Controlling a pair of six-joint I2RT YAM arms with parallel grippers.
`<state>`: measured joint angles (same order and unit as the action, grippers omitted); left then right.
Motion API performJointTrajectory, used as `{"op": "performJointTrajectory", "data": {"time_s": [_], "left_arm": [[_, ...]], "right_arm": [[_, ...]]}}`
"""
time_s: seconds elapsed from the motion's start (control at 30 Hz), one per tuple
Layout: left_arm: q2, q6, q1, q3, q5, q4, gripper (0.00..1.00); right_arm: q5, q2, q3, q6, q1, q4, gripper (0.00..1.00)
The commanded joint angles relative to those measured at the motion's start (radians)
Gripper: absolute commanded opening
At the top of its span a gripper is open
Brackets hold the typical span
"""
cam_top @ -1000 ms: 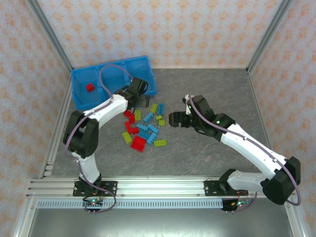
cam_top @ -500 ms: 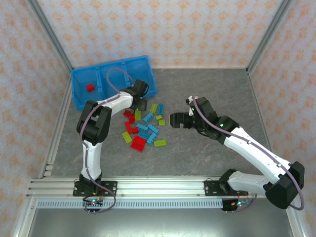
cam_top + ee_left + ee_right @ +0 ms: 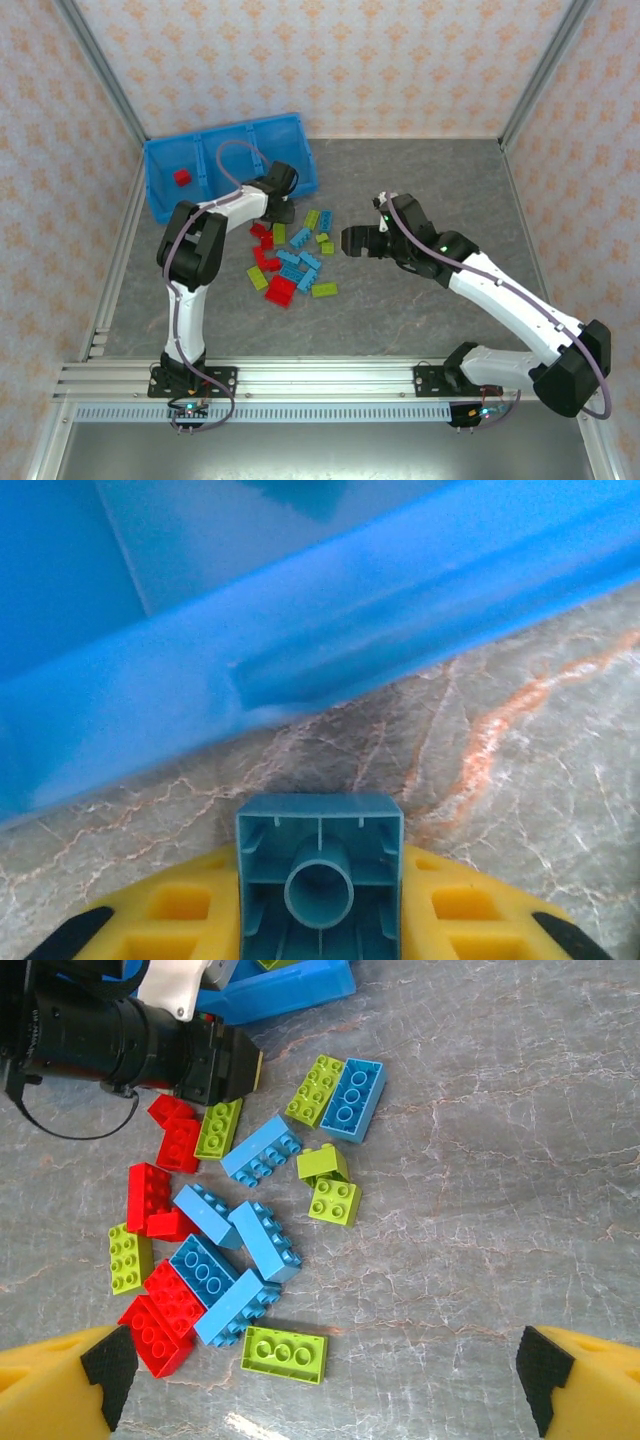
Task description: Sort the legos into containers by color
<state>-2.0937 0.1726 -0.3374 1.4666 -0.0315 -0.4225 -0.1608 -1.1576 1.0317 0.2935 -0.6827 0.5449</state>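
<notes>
Your left gripper pinches the light-blue brick (image 3: pixel 320 870), the tray wall (image 3: pixel 350 620) at twelve o'clock; your right gripper (image 3: pixel 325 1370) hangs spread.

The top camera looks down from above and behind at the whole desk (image 3: pixel 420 180). The right wrist camera faces down on the brick pile (image 3: pixel 265 1240), which the top view shares. The left wrist camera is very near the tray wall (image 3: pixel 350 630) and a blue brick (image 3: pixel 320 825).

Mixed legos (image 3: pixel 290 260) heaped near blue containers (image 3: pixel 165 200); one red inside.
</notes>
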Motion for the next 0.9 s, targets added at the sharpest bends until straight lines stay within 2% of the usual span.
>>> {"op": "performJointTrajectory", "data": {"time_s": [0.0,0.13,0.23,0.3,0.43,0.53,0.7,0.77,0.87], "left_arm": [[0.129,-0.016,0.001,-0.069,-0.077,0.015,0.25],[0.353,0.006,-0.014,-0.167,-0.091,0.032,0.25],[0.464,0.019,-0.001,-0.171,-0.009,0.012,0.25],[0.465,0.021,0.035,-0.117,0.037,-0.035,0.25],[0.352,0.027,0.139,0.028,0.045,-0.088,0.25],[0.231,0.044,0.212,0.163,-0.014,-0.121,0.25],[0.021,0.051,0.261,0.396,-0.039,-0.212,0.26],[-0.037,0.051,0.272,0.483,-0.04,-0.252,0.31],[-0.073,0.056,0.284,0.559,-0.041,-0.298,0.51]], "right_arm": [[0.019,-0.006,0.034,0.019,-0.003,-0.017,0.99],[0.025,-0.004,0.031,0.028,-0.004,-0.029,0.99],[0.03,-0.006,0.025,0.033,-0.003,-0.043,0.99],[0.031,-0.008,0.026,0.037,-0.003,-0.046,0.99],[0.04,-0.004,0.018,0.045,-0.003,-0.043,0.99],[0.048,0.005,0.0,0.051,-0.003,-0.042,0.99],[0.057,0.012,-0.011,0.058,-0.003,-0.027,0.99],[0.06,0.016,-0.011,0.057,-0.003,-0.021,0.99],[0.068,0.015,-0.009,0.054,-0.003,-0.016,0.99]]}}
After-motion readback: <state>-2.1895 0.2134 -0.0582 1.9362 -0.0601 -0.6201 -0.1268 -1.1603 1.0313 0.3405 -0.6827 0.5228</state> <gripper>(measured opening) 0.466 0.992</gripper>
